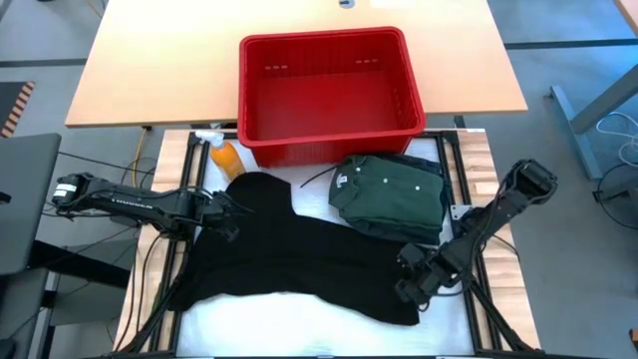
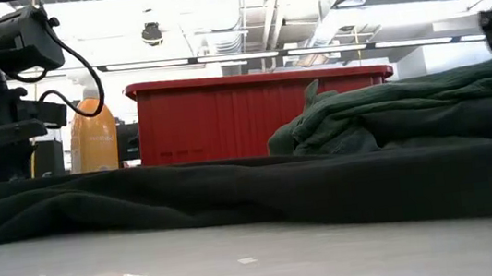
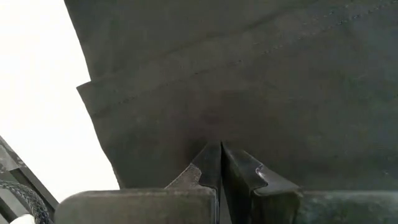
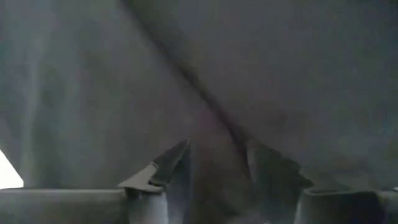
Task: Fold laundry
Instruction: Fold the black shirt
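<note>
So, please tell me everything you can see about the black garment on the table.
The black garment is soft, matte dark cloth with stitched seams, spread flat and wide across the white table top. Its far right part meets the folded green shirt. The left end effector, shut, rests at its left edge; the right end effector is at its right edge, with cloth between the fingers.

Black garment point(image 1: 289, 261) across frame centre; dk green shirt point(image 1: 391, 194) w/ white neck label, centre right; red basket point(image 1: 329, 95) top centre; orange bottle point(image 1: 227, 160) upper left.
</note>
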